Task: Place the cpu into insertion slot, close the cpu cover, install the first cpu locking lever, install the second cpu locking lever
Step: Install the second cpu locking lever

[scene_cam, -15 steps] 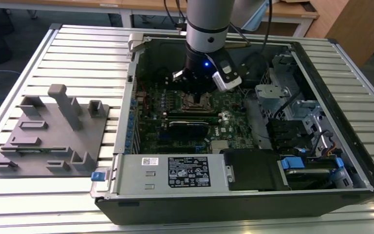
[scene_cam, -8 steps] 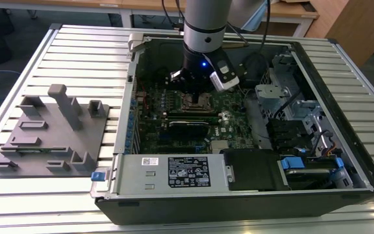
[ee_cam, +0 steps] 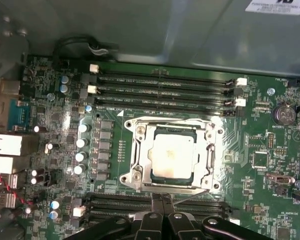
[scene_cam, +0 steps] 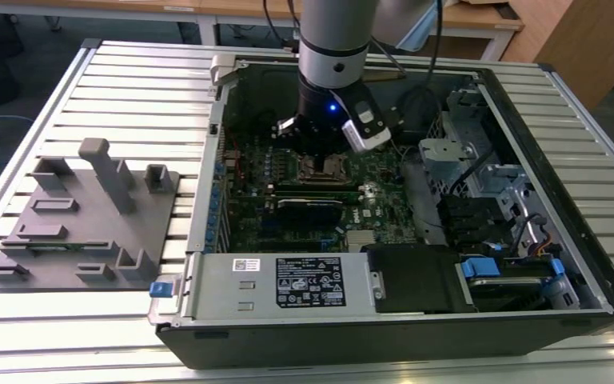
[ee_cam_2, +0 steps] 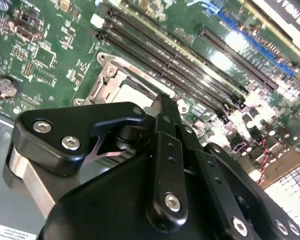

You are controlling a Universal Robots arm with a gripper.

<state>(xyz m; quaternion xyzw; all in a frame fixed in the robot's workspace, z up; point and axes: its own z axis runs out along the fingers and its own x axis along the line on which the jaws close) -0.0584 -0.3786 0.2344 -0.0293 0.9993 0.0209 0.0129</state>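
In the first wrist view the cpu (ee_cam: 172,159) lies flat in the insertion slot (ee_cam: 139,131), its pale top showing through the window of the cpu cover (ee_cam: 208,150). The cover lies down over it. A thin metal locking lever (ee_cam: 192,195) runs along the socket edge nearest my gripper (ee_cam: 163,197). The black fingertips are together, shut, and sit right at that edge beside the lever. In the second wrist view the gripper (ee_cam_2: 164,102) hangs just above the socket and the cpu (ee_cam_2: 129,92). The exterior view has the gripper (scene_cam: 309,152) low inside the case over the insertion slot (scene_cam: 323,170).
Long black memory slots (ee_cam: 165,87) flank the socket on two sides. A row of capacitors (ee_cam: 82,145) stands beside it. The grey power supply (scene_cam: 285,282) fills the case's front, drive bays (scene_cam: 488,216) its right. A grey fixture plate (scene_cam: 77,224) lies on the exterior view's left.
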